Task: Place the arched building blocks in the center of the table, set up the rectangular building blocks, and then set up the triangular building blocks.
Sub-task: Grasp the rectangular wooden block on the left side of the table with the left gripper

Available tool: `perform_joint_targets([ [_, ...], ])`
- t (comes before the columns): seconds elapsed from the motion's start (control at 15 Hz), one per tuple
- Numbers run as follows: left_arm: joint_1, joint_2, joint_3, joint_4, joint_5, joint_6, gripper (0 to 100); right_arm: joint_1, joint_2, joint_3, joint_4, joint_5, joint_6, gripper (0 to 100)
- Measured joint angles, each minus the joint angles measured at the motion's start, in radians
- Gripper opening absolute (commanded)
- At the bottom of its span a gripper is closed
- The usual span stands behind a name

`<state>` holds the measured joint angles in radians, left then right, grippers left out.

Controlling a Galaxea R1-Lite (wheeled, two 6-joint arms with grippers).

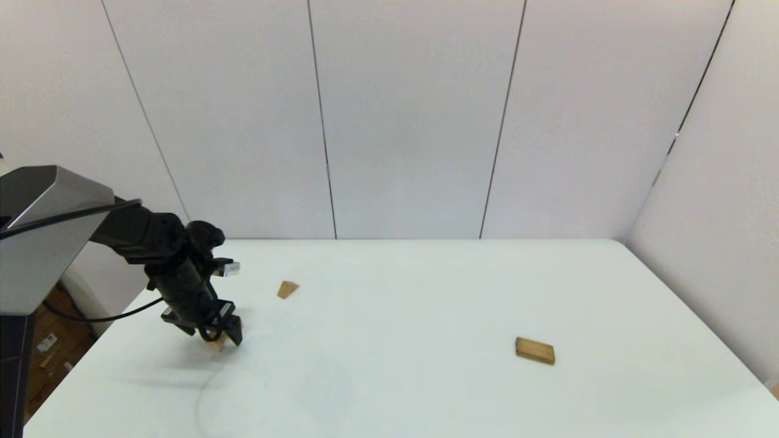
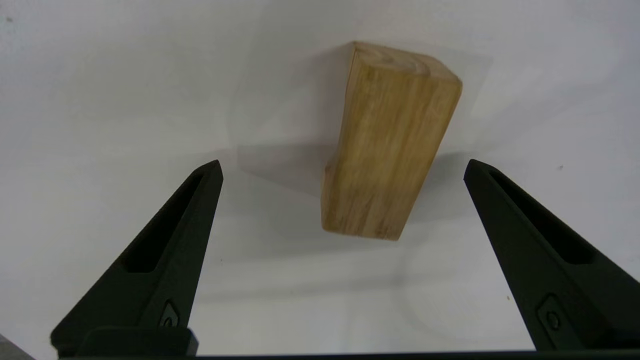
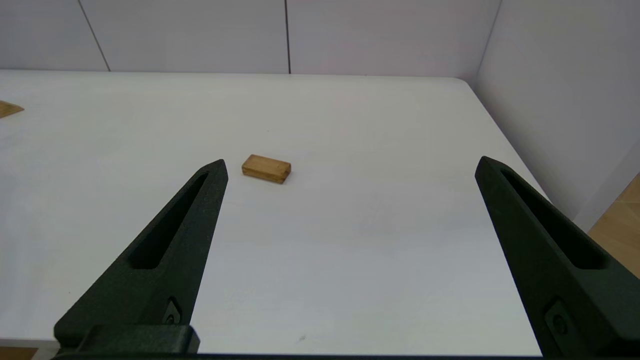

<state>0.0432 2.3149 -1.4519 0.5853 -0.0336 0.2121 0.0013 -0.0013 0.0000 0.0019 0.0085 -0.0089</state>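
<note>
My left gripper [image 1: 220, 338] hangs open just above the table [image 1: 414, 316] at its left side. Straddled by the two fingers without touching them is the arched block [image 2: 390, 145], light wood, seen from its flat top; its cut-out is hidden. In the head view only a sliver of this arched block [image 1: 216, 345] shows under the gripper. The triangular block [image 1: 288, 289] lies a little farther back and to the right. The rectangular block [image 1: 535, 350] lies flat on the right half. My right gripper [image 3: 350, 167] stands open at the near right edge, with the rectangular block [image 3: 266, 168] well ahead of it.
White wall panels close the table's back and right sides. The table's left edge runs close by the left arm, with floor below it. The triangular block [image 3: 9, 108] shows at the side of the right wrist view.
</note>
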Motion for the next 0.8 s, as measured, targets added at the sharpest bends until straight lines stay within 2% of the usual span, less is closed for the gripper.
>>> perform_joint_targets([
  [0.8, -0.001, 0.034, -0.072, 0.01, -0.021, 0.032, 100, 0.0, 0.0, 0.0, 0.0, 0.0, 0.0, 100],
])
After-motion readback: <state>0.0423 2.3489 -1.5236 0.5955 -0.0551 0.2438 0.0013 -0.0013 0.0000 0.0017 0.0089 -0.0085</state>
